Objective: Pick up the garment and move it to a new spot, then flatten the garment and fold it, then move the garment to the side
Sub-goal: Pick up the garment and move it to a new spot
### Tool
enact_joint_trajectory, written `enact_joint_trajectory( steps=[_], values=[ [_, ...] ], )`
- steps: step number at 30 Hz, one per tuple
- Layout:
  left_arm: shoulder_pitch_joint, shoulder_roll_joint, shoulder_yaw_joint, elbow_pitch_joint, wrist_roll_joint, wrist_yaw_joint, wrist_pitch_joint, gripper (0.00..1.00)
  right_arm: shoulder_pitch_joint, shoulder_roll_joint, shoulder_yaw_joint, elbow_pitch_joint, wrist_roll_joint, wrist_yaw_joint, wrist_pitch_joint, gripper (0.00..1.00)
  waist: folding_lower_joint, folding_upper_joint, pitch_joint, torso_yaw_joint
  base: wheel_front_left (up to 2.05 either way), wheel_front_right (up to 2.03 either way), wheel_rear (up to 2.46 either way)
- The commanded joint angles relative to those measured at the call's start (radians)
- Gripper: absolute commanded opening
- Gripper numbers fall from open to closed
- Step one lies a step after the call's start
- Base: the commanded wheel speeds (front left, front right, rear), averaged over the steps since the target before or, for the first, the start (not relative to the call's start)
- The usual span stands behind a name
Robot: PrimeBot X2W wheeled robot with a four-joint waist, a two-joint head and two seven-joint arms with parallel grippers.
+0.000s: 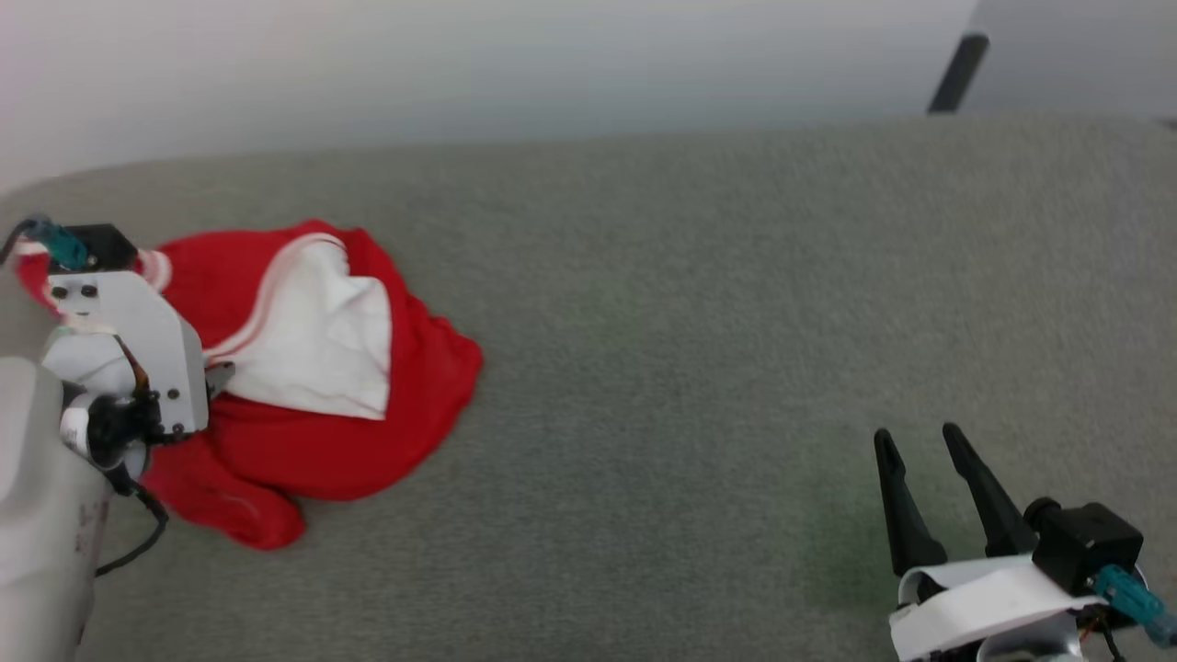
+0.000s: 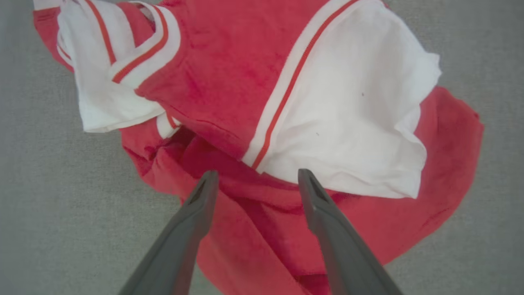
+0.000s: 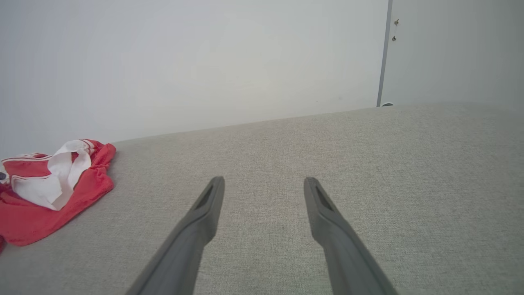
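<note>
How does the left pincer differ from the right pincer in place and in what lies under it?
The left pincer points down over the crumpled garment; the right pincer points across the bare grey surface, well apart from the garment. In the head view the left pincer is hidden behind its own wrist, while the right pincer shows plainly. Both are open and hold nothing.

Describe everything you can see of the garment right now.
The garment is a red jersey shirt of soft, thin-looking knit, lying crumpled in a loose heap, not flattened or folded. A white sleeve lies spread on top, edged by red-and-white striped trim; a second white piece with the same trim is bunched at one end. It rests on the grey fabric surface, on the robot's left side. The open left pincer hangs over its red folds; contact cannot be told.
</note>
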Motion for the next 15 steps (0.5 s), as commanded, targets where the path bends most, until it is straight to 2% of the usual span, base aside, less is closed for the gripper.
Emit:
enact_joint_trajectory(
  steps=[1, 7, 15],
  values=[
    [-0.018, -0.001, -0.007, 0.017, 0.009, 0.004, 0.005, 1.00, -0.019, -0.003, 0.006, -0.004, 0.011, 0.001, -0.004, 1.00, 0.0000, 0.0000, 0.072, -0.060, 0.00, 0.00, 0.00],
    [-0.060, 0.006, -0.027, 0.104, 0.024, 0.013, 0.039, 1.00, -0.046, -0.002, 0.015, -0.028, 0.011, 0.001, 0.001, 1.00, 0.0000, 0.0000, 0.131, -0.090, 0.00, 0.00, 0.00],
    [-0.065, -0.029, -0.056, 0.208, 0.030, 0.037, 0.073, 1.00, -0.069, 0.001, 0.019, -0.051, 0.015, 0.001, 0.012, 1.00, 0.0000, 0.0000, 0.174, -0.112, 0.00, 0.00, 0.00]
  ],
)
